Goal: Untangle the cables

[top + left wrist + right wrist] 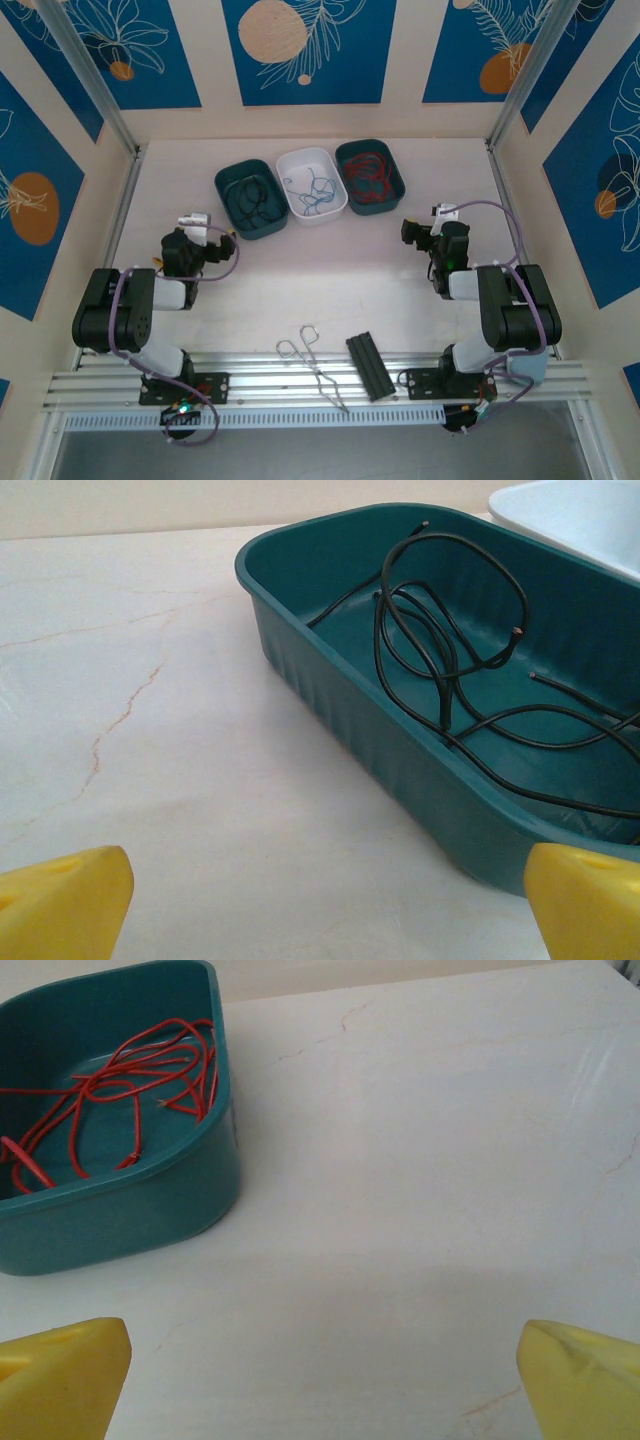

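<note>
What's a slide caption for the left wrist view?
Left gripper open above the pale table, facing a teal tray that holds loose black cables.

We see red cables [130,1070] lying loose in a teal tray [150,1210] at far left; our right tool [320,1380] hangs over the pale tabletop [430,1160], yellow fingertips [60,1375] spread wide.

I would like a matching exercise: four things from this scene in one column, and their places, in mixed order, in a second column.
1. black cables
2. blue cables
3. red cables
4. tongs

a. white tray
b. near edge of the table
c. right teal tray
d. left teal tray

Pairs: 1-d, 2-a, 3-c, 4-b.
</note>
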Available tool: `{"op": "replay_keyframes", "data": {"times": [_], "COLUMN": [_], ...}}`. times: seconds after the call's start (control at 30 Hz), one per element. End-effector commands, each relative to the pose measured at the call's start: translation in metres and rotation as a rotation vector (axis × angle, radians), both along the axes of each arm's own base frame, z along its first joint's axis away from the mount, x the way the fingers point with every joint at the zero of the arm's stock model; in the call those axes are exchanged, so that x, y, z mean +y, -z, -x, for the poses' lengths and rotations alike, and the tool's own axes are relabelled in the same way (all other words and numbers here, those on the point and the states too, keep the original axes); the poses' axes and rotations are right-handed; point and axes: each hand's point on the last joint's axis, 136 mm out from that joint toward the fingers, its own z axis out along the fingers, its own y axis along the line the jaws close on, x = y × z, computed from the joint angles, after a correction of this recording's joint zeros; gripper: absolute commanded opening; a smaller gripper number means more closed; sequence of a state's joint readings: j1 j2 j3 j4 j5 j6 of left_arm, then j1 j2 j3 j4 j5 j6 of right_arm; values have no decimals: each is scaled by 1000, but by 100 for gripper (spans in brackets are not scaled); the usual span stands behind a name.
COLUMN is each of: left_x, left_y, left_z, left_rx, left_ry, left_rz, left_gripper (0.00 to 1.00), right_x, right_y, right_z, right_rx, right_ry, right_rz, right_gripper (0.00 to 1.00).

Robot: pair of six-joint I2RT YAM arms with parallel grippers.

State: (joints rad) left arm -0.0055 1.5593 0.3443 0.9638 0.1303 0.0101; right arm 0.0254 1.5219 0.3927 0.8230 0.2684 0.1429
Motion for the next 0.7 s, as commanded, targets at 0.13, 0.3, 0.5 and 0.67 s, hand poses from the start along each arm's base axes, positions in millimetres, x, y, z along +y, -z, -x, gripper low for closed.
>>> {"op": "replay_keyframes", "data": {"times": [0.13,0.3,0.5,0.67], "left_x": [-1,-2,-2,-1], "left_y": [-5,-5,-5,-6], "left_z": [-4,-5,-5,-4], "left_rx": [-18,-19,-18,-22], "left_ry": [20,21,21,17], "left_rz": [-11,-10,-10,-9], "left_gripper": [100,100,100,100], "right_x": [-5,-5,-5,-5], "right_y": [-6,-6,-6,-6], "right_z": [-1,-1,-1,-1], "right_rx": [-34,-34,-33,-33], "right_ry": [39,39,38,38], "right_rz": [5,5,5,5], "right_gripper": [99,99,99,99]}}
